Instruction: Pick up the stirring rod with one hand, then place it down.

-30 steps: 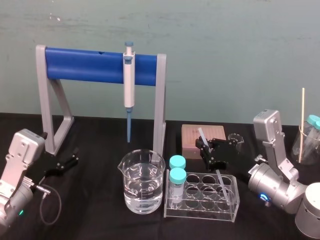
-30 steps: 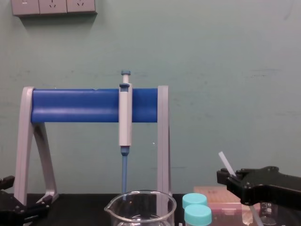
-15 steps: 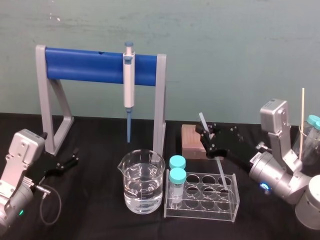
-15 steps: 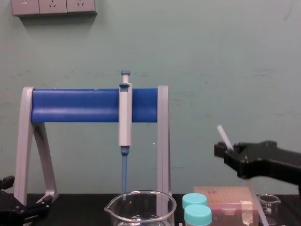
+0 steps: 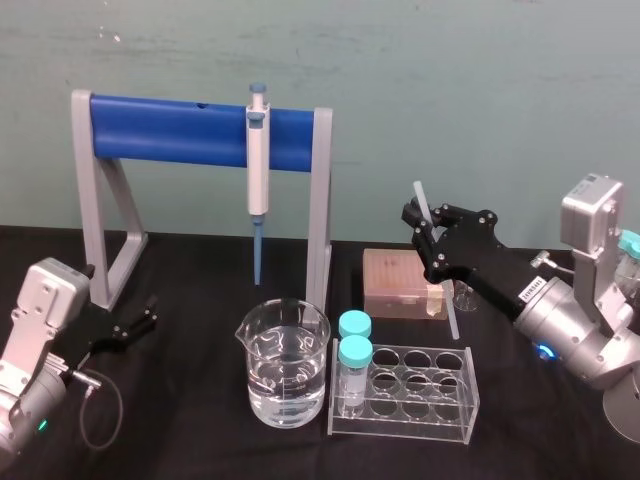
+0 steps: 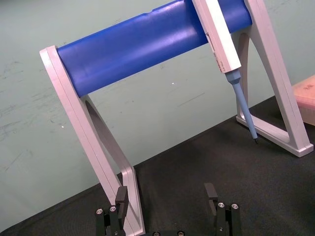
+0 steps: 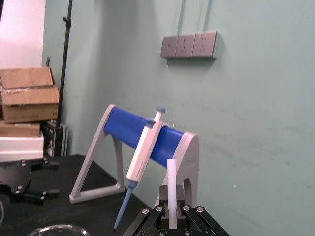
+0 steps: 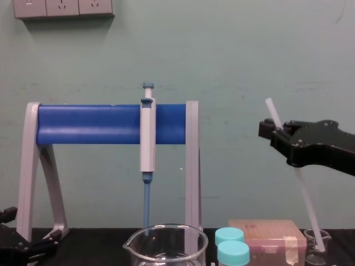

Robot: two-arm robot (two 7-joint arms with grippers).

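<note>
Black table (image 5: 190, 420) is crowded below, with open air up top. My right gripper (image 5: 428, 232) is clamped on the tilted stirring rod (image 8: 304, 194), its lower end near the small beaker (image 8: 317, 245). Left gripper (image 5: 135, 325) is parked by the table's left edge, fingers spread.

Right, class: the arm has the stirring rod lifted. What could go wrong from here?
1. The right gripper pinches the stirring rod near its upper end, so the long tilted lower part could swing or slip.
2. Its lower end hangs close to the small beaker and tube rack; a sideways move might knock them.
The left gripper sits parked, open, at the left.
</note>
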